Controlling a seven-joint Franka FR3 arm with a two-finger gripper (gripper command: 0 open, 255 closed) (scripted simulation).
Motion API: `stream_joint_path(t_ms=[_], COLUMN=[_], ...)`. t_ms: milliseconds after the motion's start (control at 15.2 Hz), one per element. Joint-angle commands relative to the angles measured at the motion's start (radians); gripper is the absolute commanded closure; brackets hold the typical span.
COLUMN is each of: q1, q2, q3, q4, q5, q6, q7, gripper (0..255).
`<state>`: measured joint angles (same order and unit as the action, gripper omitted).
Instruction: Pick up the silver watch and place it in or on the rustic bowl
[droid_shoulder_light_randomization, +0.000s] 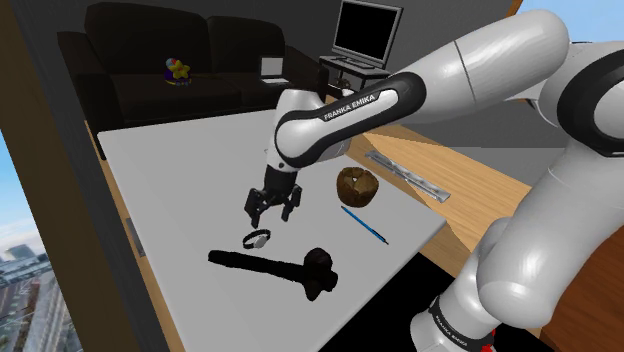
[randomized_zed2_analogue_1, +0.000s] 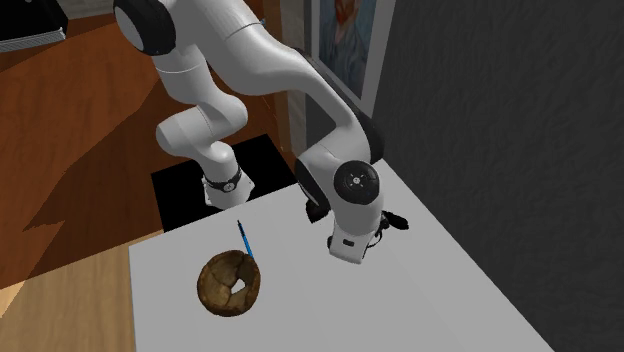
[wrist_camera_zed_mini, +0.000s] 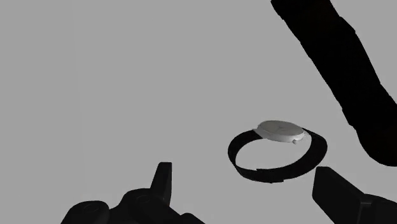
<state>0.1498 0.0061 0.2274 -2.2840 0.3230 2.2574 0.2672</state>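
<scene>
Grey tabletop (droid_shoulder_light_randomization: 180, 170) carries watch (wrist_camera_zed_mini: 278, 149), brown bowl (droid_shoulder_light_randomization: 356, 186), blue pen (droid_shoulder_light_randomization: 363, 224). Gripper (droid_shoulder_light_randomization: 272, 214) hovers just above watch, fingers spread, gripping nothing.

Item count, one unit of each kind:
- One round silver-faced watch (wrist_camera_zed_mini: 278, 149) on a black band, just below the claw (droid_shoulder_light_randomization: 273, 216).
- One rough brown bowl (droid_shoulder_light_randomization: 356, 187), near the claw.
- One thin blue pen (droid_shoulder_light_randomization: 364, 225).
- One white flat desk (droid_shoulder_light_randomization: 190, 170).
- One black two-finger claw.

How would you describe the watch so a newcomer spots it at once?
Start at the grey table; just under the open claw lies the watch. It is a small black loop with a pale round face, unlike the long black object beside it.
</scene>
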Motion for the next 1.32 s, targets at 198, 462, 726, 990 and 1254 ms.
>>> stream_joint_path(t_ms=[198,462,726,990,1254], q1=[0.006,0.006,0.005,0.005,0.005], q2=[0.024,0.024,0.024,0.024,0.015], q3=[0.005,0.005,0.005,0.005,0.005], q4=[-0.012,-0.012,-0.011,-0.011,-0.007], q5=[0.003,0.003,0.003,0.003,0.002], q6=[0.037,0.037,0.037,0.037,0.024], q7=[0.000,0.000,0.000,0.000,0.003], gripper=[0,0,255,255,255])
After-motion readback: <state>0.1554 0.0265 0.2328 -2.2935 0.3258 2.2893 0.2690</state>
